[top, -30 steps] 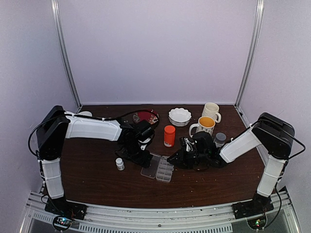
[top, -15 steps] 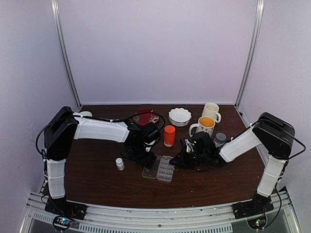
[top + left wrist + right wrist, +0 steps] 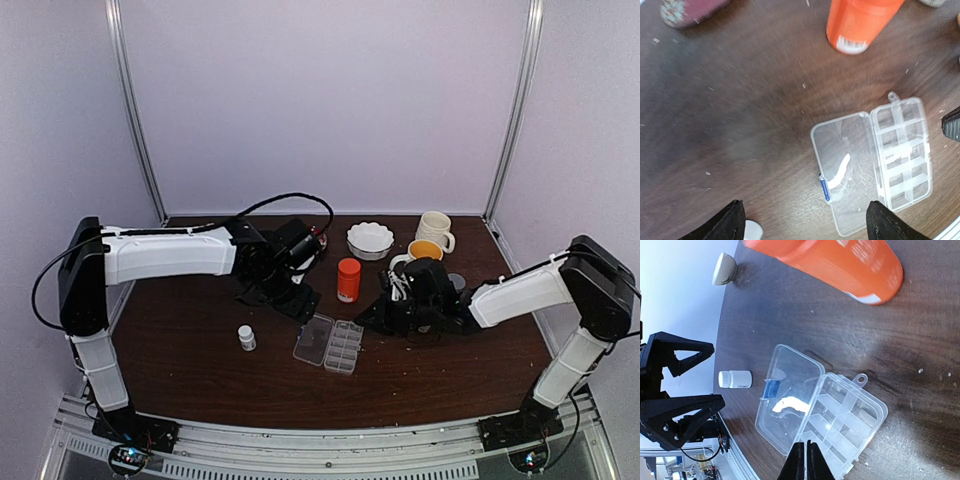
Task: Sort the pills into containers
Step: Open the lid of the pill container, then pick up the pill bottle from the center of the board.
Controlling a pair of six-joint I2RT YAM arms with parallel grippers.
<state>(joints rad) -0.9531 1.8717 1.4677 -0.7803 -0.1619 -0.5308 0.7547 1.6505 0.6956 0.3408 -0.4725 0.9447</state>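
Note:
The clear pill organizer (image 3: 328,345) lies open on the dark table, its lid (image 3: 845,172) folded out to the left of the cells (image 3: 902,150). The cells (image 3: 850,420) look empty. I can make out no pills; only tiny white specks (image 3: 803,86) dot the wood. My left gripper (image 3: 807,222) hangs open and wide above the table, just behind the lid's far-left corner; from above the left gripper (image 3: 290,298) is behind and left of the box. My right gripper (image 3: 805,460) is shut just over the cells, with nothing visible between its tips, and from above the right gripper (image 3: 378,318) is at the box's right.
An orange bottle (image 3: 348,279) stands just behind the organizer. A small white bottle (image 3: 246,338) stands to its left. A white bowl (image 3: 370,240), two mugs (image 3: 434,228) (image 3: 420,255) and a red plate (image 3: 687,9) are at the back.
My left arm has drawn back and away from the organizer and its jaws have spread wider. The right gripper has closed and shifted slightly right. The organizer has stayed put.

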